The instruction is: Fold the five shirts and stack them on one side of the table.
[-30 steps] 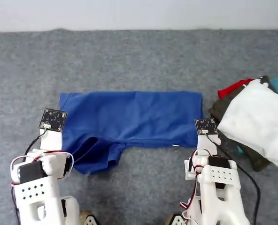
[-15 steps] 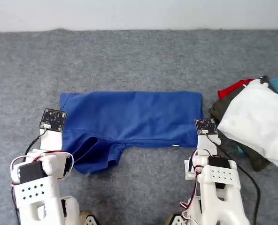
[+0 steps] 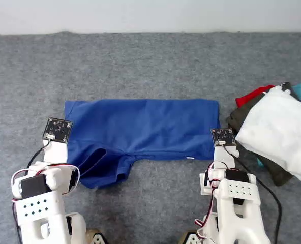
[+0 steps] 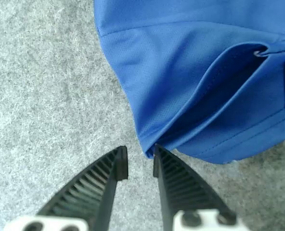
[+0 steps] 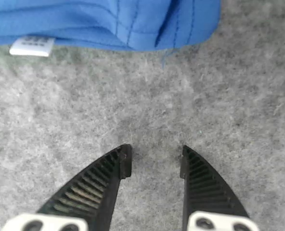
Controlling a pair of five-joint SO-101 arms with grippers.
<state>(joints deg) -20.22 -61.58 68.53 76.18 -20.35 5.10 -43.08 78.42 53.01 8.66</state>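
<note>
The blue shirt (image 3: 140, 129) lies spread across the middle of the high view on the grey table (image 3: 150, 61), with the pile of shirts (image 3: 277, 134) at the right edge. My left fingers (image 4: 164, 168) are released, narrowly apart at its lower-left corner, gripping nothing. My right fingers (image 5: 193, 168) are spread over bare table just below its lower-right hem.

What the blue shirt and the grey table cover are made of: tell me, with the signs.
Blue shirt: probably a thin synthetic sports knit, matte with a faint sheen; a fine pinhole texture and stitched hems show. Grey table cover: looks like felt or low carpet, matte; loose fuzzy fibres mottle it.
</note>
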